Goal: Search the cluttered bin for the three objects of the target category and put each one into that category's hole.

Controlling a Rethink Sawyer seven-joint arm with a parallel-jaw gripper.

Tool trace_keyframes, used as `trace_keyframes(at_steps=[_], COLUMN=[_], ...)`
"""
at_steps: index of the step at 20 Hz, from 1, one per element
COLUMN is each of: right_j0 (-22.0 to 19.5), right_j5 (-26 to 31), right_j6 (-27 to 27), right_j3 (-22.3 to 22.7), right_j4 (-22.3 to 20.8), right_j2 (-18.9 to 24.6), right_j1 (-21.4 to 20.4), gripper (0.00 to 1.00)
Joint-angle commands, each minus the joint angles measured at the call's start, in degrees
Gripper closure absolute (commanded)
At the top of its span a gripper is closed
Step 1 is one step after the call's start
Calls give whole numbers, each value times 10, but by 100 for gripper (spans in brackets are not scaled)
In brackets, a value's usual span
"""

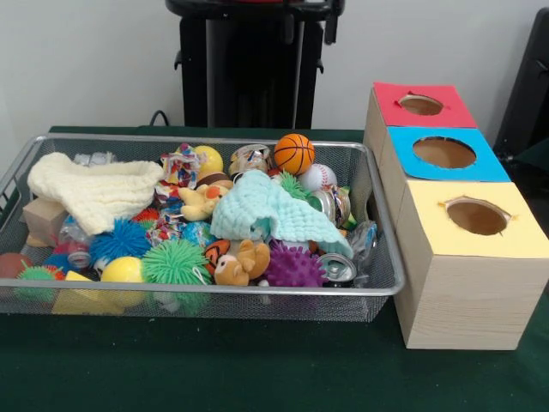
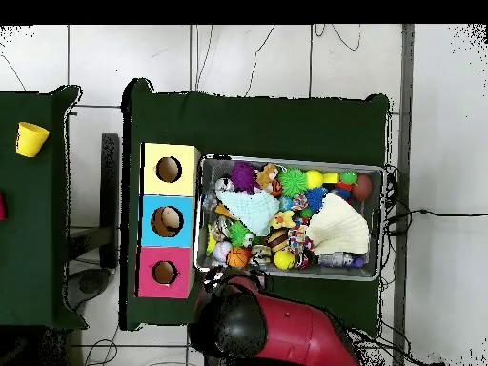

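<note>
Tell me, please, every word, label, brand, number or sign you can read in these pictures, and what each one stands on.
No text can be read in either view.
Crushed cans in the wire bin: printed markings, too blurred to read.
Red box, blue box, yellow box: plain coloured tops with a hole each, no lettering.
Yellow cup on the side table: no marking visible.

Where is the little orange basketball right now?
In the front view, the small orange basketball sits at the wire mesh bin's far side, right of centre, beside the white baseball.
</note>
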Motion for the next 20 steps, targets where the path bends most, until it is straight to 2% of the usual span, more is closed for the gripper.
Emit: trace_keyframes(at_steps=[1, 5, 11, 20], right_j0=[-41, -48, -42, 10], right_j5=[-45, -53, -31, -36], right_j6=[-56, -45, -25, 30], right_j3=[-47, -90, -148, -217], right_j4=[-75, -102, -110, -108], right_j2=[84, 94, 112, 79], right_j1=[109, 150, 191, 244], gripper=[0, 0, 0, 0])
